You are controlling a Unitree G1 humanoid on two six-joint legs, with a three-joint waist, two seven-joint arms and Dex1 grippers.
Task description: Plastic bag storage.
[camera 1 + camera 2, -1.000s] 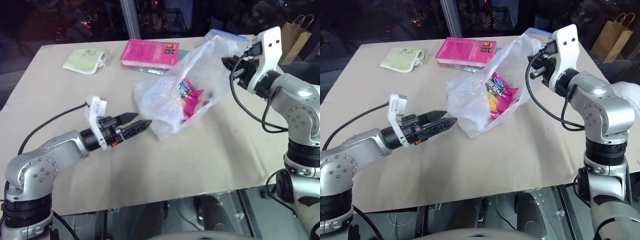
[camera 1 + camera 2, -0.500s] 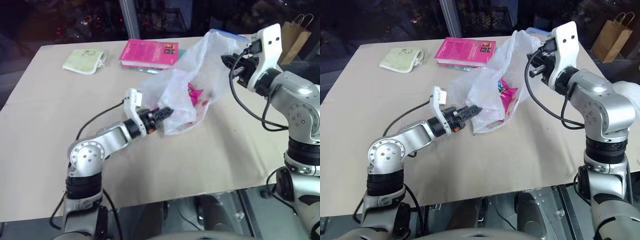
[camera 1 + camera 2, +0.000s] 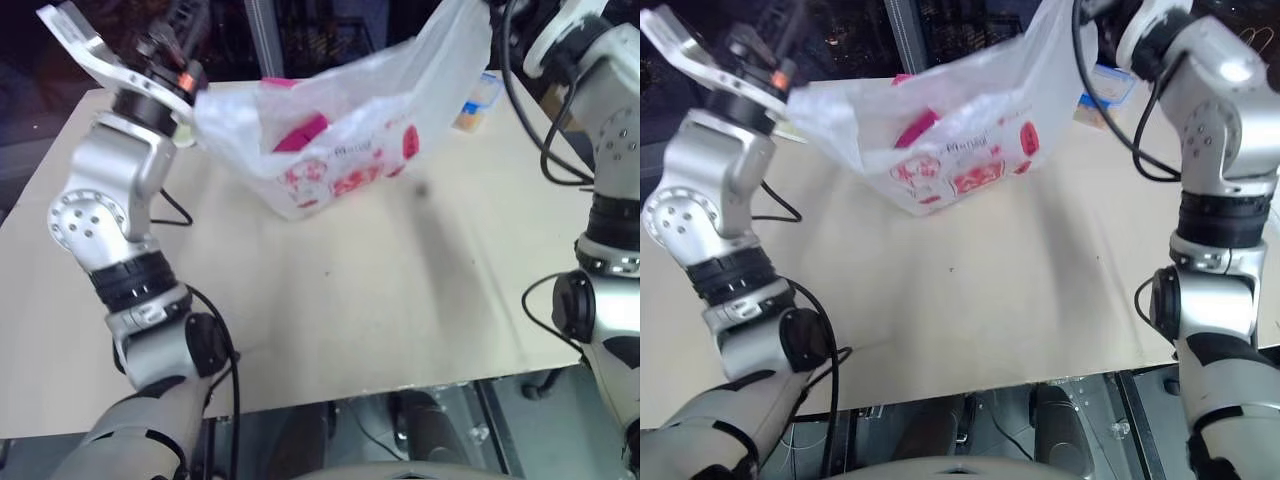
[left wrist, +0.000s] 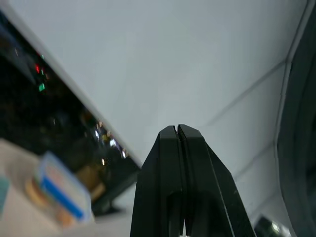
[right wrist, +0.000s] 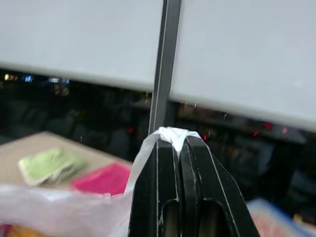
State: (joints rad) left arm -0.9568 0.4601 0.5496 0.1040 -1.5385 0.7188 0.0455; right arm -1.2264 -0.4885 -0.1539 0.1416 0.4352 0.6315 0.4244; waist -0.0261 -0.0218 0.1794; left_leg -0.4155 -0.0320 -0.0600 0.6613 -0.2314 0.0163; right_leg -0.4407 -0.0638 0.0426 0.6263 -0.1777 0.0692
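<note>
Translucent white plastic, crinkled and printed in red on the near side: the plastic bag (image 3: 340, 150) hangs stretched between the two arms, lifted above the beige surface (image 3: 330, 300). Its belly sags lowest in the middle, and I cannot tell whether it touches the top beneath. A pink packet (image 3: 300, 132) shows through the film inside it.

At the bag's right-hand top corner the right claw (image 5: 178, 143) has its black fingers pressed together on a twisted white fold of the plastic, which pokes out between the tips in the right wrist view. The bag's other end runs up to the left claw (image 4: 177, 131), raised high on the left; its fingers are tight together, but the wrist view shows no plastic between the tips, so I cannot tell whether it grips the film.

Farther back on the surface, to the right, lies a flat packet with a blue band (image 3: 478, 100). In the right wrist view a pale green cloth (image 5: 52, 165) and a pink book (image 5: 101, 178) lie beyond the bag.
</note>
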